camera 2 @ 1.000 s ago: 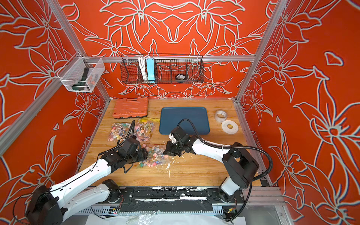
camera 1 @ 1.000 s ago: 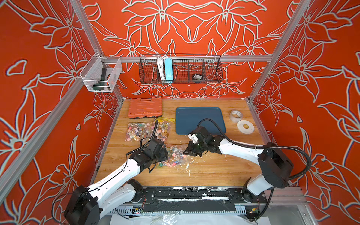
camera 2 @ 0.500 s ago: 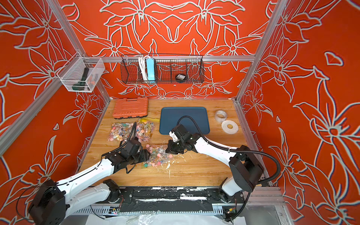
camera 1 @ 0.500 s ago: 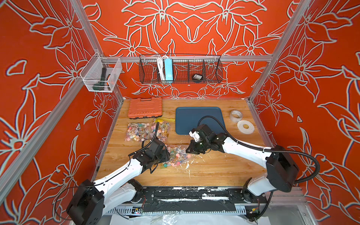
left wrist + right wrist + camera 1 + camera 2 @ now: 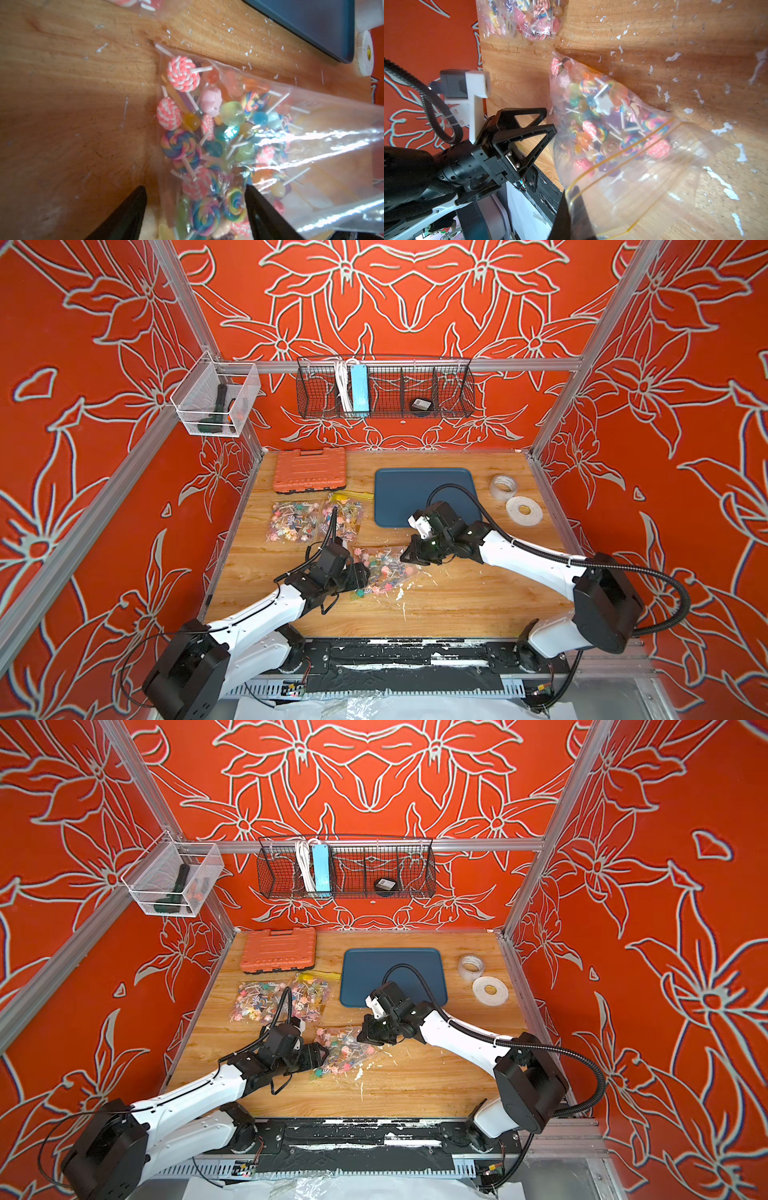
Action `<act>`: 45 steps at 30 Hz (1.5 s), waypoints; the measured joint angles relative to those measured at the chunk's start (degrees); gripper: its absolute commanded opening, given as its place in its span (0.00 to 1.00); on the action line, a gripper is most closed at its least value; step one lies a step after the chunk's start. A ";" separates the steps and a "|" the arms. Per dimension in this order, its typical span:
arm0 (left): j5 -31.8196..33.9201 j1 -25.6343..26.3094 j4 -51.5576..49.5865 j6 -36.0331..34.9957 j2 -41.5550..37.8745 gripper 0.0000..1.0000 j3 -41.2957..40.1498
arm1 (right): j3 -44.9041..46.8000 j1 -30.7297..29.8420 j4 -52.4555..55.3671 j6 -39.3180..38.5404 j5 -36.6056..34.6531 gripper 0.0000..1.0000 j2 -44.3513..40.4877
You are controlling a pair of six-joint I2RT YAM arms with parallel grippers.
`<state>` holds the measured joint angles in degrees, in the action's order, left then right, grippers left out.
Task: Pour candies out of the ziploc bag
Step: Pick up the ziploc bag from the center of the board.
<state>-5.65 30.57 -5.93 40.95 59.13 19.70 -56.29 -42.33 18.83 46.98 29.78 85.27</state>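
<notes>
A clear ziploc bag [image 5: 384,568] [image 5: 345,1050] full of candies [image 5: 182,74] [image 5: 591,116] lies on the wooden table between my two grippers. They are tiny swirled and coloured lollipops on white sticks. My right gripper [image 5: 409,558] [image 5: 574,193] is shut on the bag's yellow-lined zip end and lifts it slightly. My left gripper [image 5: 360,574] [image 5: 195,187] stands open at the closed bottom end. Its black fingers straddle that edge of the bag [image 5: 311,135] without pinching it. The right wrist view shows the left gripper [image 5: 550,120] beside the bag [image 5: 643,172].
Two more candy bags [image 5: 293,522] [image 5: 345,514] lie left of centre, behind my left arm. An orange case [image 5: 309,470] and a blue tray [image 5: 424,495] sit further back. Two tape rolls [image 5: 503,487] [image 5: 524,511] are at the right. White flakes litter the wood.
My left gripper has crept a little toward the bag's bottom end and its jaws have spread wider. The right gripper has kept its hold on the zip end.
</notes>
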 measured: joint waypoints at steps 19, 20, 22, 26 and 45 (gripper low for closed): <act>-1.03 -0.63 4.72 -0.35 1.33 0.47 -0.98 | 0.92 0.00 -1.09 0.02 0.26 0.00 0.04; -1.01 -0.61 4.79 -0.44 1.36 0.44 -1.03 | 0.92 0.00 -1.16 0.02 0.26 0.00 0.04; -0.98 -0.63 4.85 -0.46 1.31 0.41 -1.03 | 0.96 0.00 -1.25 0.02 0.26 0.00 0.04; -0.92 -0.63 5.01 -0.55 0.98 0.32 -1.07 | 0.98 0.00 -1.55 0.09 0.28 0.00 0.11; -2.05 -0.96 7.23 -0.72 2.01 0.01 -1.88 | 1.55 0.00 -2.19 0.31 0.70 0.00 0.39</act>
<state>-7.70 29.61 1.30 40.23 61.14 17.82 -54.74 -42.33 16.64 47.29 30.48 85.67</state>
